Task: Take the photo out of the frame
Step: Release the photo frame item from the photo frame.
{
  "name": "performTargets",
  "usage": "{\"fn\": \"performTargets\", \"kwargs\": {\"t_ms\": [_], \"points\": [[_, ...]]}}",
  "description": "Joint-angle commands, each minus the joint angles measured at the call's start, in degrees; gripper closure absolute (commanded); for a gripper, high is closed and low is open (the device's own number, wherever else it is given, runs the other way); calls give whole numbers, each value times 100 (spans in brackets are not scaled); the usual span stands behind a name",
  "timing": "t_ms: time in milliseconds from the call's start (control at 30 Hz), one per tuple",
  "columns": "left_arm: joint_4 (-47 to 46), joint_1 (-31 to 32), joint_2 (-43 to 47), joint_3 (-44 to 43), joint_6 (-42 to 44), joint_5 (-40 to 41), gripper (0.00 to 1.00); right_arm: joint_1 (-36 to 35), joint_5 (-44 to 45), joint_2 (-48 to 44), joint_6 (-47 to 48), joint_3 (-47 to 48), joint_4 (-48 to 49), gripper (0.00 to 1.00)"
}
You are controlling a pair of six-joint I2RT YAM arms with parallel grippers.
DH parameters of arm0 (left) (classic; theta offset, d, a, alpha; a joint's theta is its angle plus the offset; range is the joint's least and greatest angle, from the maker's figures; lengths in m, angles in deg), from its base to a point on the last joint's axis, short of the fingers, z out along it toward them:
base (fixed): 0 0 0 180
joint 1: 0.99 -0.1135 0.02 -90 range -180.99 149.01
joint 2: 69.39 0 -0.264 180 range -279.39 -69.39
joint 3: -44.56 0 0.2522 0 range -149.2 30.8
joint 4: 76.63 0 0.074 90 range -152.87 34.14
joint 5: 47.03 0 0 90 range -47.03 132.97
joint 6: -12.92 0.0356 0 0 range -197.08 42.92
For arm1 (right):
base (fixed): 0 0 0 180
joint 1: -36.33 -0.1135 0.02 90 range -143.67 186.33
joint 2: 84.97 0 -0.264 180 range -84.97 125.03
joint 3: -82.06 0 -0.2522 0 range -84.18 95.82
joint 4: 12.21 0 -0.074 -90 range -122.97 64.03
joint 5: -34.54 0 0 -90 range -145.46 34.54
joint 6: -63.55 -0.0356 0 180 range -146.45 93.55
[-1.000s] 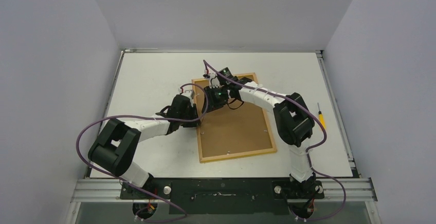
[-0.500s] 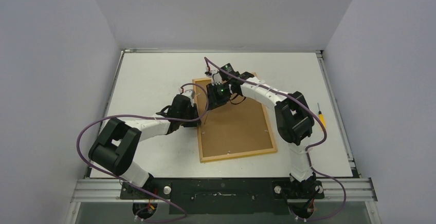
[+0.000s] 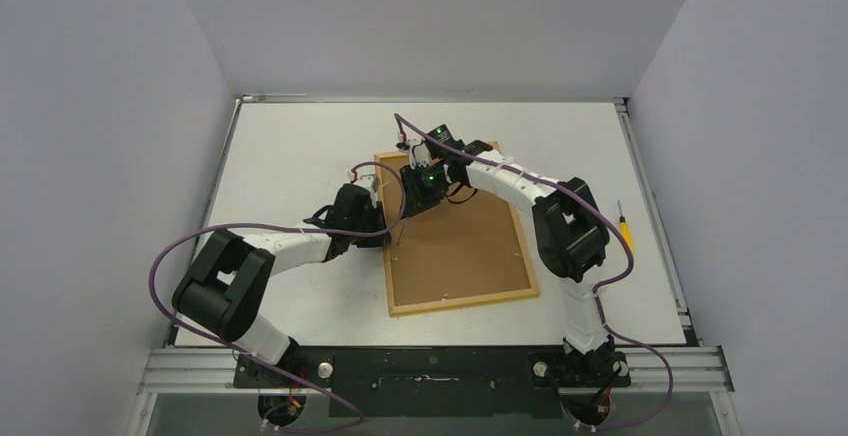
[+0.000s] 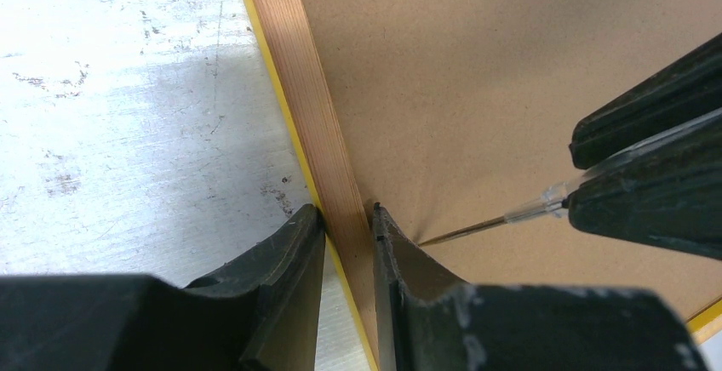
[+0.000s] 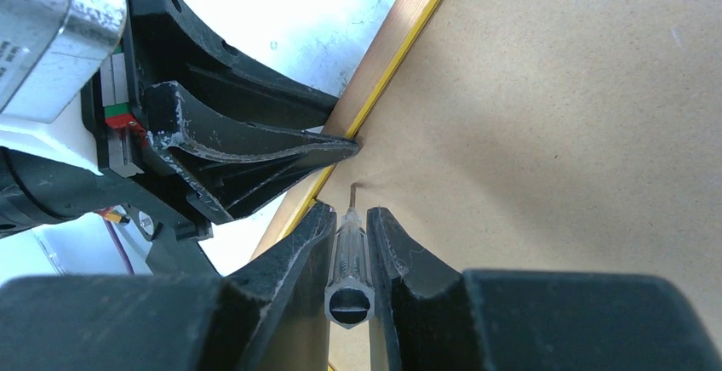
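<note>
The frame (image 3: 465,251) lies face down on the table with its brown backing (image 5: 553,133) up. The photo is hidden under the backing. My left gripper (image 4: 347,218) is shut on the frame's light wood rim (image 4: 298,90) at its left side, one finger outside and one on the backing. My right gripper (image 5: 351,214) is shut on a clear-handled screwdriver (image 5: 349,256). The screwdriver's thin metal tip (image 4: 451,233) touches the backing just beside the left gripper's inner finger (image 5: 255,145). From above, both grippers meet at the frame's left edge (image 3: 392,231).
A small yellow-handled screwdriver (image 3: 623,224) lies on the table to the right of the frame. Grey walls stand on three sides. Purple cables loop from both arms over the table (image 3: 290,146).
The right wrist has shifted slightly toward the far end of the frame, still holding the screwdriver. The left arm and the frame have not moved.
</note>
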Motion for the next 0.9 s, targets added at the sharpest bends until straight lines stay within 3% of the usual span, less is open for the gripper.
{"fn": "performTargets", "kwargs": {"t_ms": [0,867], "points": [[78,18,-63,-59,168,-117,100,-80,-132,121,209,228,-146,95],[-30,17,4,-3,142,-213,100,-126,-480,178,155,18,47,95]]}}
